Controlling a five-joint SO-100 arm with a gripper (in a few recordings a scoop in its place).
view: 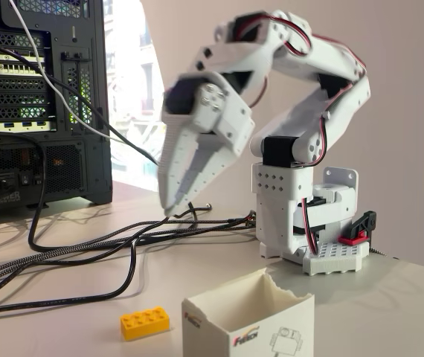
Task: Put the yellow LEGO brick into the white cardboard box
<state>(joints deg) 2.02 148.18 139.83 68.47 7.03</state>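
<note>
The yellow LEGO brick [145,323] lies flat on the table near the front edge, studs up. Just to its right stands the white cardboard box [219,335], topless with a torn rim, a red-and-black logo and a line-drawn robot on its sides. My white gripper [173,208] hangs blurred above the table, behind the brick and slightly to its right, pointing down over the cables. Its fingers taper together at the tips and hold nothing. It is well apart from both brick and box.
A black computer tower [41,104] fills the left back. Black and braided cables [85,253] run across the table between the tower and the arm's base [294,216]. The base sits on a white studded plate [338,256] with a red-and-black clamp [359,229].
</note>
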